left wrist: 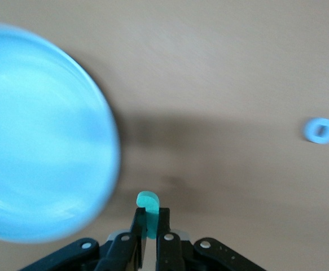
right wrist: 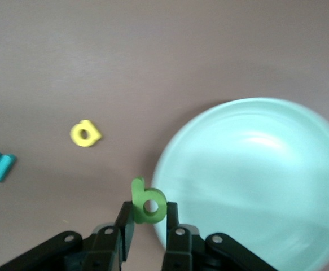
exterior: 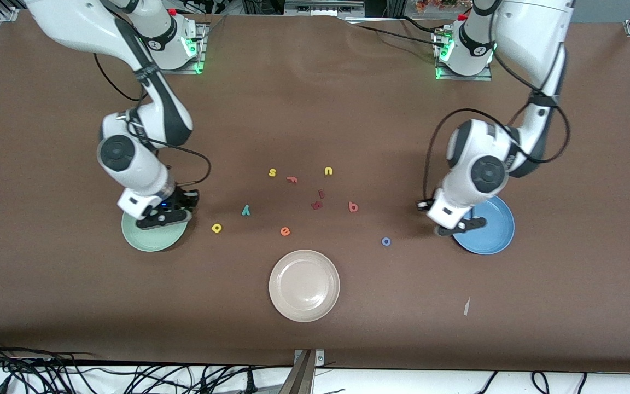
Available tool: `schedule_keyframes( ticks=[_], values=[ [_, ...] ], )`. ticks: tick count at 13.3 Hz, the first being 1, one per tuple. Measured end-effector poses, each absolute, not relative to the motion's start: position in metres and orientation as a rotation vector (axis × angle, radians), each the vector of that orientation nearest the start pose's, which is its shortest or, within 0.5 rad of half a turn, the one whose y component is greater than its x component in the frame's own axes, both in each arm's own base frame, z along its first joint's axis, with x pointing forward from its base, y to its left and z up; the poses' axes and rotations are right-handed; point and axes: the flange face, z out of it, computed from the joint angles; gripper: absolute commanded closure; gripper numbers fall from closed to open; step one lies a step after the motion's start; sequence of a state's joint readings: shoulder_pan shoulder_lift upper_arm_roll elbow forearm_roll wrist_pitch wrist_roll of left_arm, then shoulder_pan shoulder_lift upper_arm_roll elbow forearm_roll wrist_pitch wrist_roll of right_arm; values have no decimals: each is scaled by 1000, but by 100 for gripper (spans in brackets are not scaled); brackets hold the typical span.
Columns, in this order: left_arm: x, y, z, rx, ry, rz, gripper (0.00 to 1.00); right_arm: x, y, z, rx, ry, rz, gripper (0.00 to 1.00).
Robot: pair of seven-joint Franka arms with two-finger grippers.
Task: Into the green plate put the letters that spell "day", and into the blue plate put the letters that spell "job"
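Brown tabletop (exterior: 315,120) carries scattered flat letters, both arms' wrists hiding the green plate's (exterior: 148,241) and blue plate's (exterior: 493,238) upper rims; left gripper (left wrist: 150,226) pinches the half-hidden teal hooked letter (left wrist: 148,200); right gripper (right wrist: 150,217) pinches the dark green letter (right wrist: 147,204).

Brown table (exterior: 315,328) bearing three plates (exterior: 304,285), scattered letters (exterior: 285,231)

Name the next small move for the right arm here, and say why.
Probably carry the dark green letter the rest of the way over the green plate and open. The right pincer is shut on the letter, just short of the plate's rim. The left pincer likewise holds the teal hooked letter beside the blue plate.
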State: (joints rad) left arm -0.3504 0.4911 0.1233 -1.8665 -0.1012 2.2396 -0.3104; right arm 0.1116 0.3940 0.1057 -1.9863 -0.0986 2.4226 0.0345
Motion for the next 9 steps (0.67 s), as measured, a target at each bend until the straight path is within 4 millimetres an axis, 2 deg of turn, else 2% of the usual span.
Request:
schedule_keyframes(
  ticks=[1,2,3,4,7,9],
  values=[
    [613,-130,245,-3122,-123,176,100,604,112,274,-3138,-409,-78,80],
    [617,-116,245,-3129,-35,175,84,605,97,273,-3139,-415,-71,66],
    [619,-106,243,-3133,42,177,1,606,86,268,-3140,-410,-59,57],
    [621,-99,241,-3134,89,182,0,606,80,264,-3140,-401,-51,49],
    [628,-99,235,-3134,134,180,0,606,79,257,-3138,-396,-48,48],
    [637,-107,241,-3139,176,145,0,606,86,259,-3126,-383,-59,48]
  ],
)
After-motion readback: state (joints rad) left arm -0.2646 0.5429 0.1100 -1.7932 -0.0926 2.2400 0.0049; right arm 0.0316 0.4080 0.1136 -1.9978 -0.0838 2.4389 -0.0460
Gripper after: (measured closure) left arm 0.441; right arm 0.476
